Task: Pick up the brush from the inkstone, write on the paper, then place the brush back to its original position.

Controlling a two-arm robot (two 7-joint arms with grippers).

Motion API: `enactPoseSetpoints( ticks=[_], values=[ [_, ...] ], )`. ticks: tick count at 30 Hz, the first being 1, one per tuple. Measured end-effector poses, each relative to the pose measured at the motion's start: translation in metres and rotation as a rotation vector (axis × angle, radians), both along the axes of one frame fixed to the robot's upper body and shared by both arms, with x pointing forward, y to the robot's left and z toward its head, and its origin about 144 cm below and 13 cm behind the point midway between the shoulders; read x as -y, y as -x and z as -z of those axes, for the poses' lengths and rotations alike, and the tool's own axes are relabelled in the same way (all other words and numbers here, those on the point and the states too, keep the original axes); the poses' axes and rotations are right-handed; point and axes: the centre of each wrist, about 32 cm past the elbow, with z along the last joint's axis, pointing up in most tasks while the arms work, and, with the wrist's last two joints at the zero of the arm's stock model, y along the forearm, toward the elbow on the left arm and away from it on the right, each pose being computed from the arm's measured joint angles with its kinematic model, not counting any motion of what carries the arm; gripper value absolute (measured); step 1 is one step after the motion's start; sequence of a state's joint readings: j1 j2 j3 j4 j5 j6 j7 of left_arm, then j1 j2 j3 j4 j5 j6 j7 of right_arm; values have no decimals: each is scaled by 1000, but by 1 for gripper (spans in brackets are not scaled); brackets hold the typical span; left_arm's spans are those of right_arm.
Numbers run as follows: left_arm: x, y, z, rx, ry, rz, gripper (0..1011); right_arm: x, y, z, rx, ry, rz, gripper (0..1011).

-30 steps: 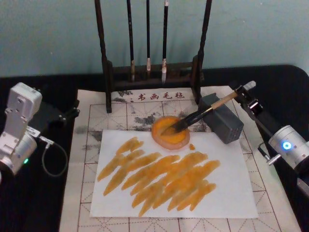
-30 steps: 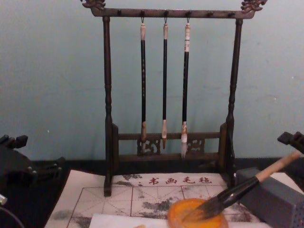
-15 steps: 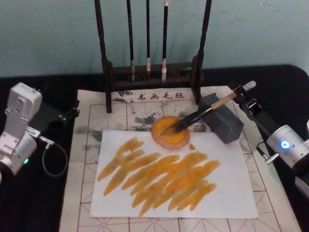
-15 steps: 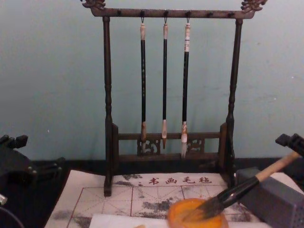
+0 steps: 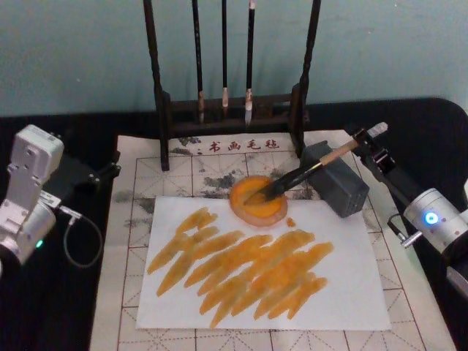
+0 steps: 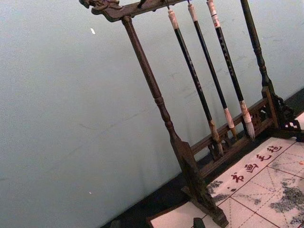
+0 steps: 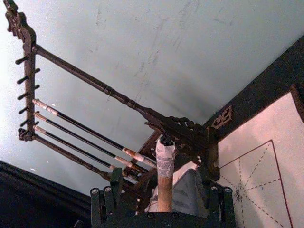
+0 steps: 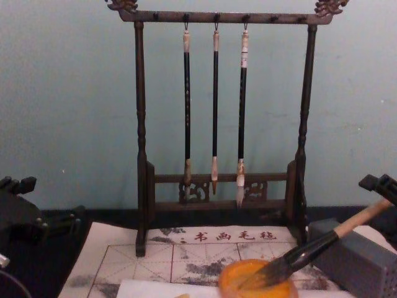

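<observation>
right gripper (image 7: 162, 191) fingers (image 7: 113, 189) apart, flanking the capped handle end, no clamp | brush (image 5: 303, 175) bristles in inkstone (image 5: 256, 216), handle propped on block (image 5: 344, 191) | looks light, stiff shaft, soft wet tip — best grabbed on the tan wood | paper (image 5: 347, 292) streaked orange | left gripper (image 5: 108, 168) parked beside mat (image 5: 139, 170)

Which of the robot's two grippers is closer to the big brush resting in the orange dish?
Right. The right gripper is right at the handle end of the brush; the left gripper sits apart, just beyond the left edge of the mat.
</observation>
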State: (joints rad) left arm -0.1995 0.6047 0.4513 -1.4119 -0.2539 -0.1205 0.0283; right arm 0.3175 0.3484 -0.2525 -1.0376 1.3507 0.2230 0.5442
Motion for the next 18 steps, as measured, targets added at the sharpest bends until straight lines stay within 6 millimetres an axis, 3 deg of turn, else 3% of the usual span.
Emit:
enactPoseSetpoints(
  ticks=[18],
  values=[
    [0, 0, 0, 0, 0, 0, 1001, 0, 0, 0, 0, 1, 3, 1000]
  ],
)
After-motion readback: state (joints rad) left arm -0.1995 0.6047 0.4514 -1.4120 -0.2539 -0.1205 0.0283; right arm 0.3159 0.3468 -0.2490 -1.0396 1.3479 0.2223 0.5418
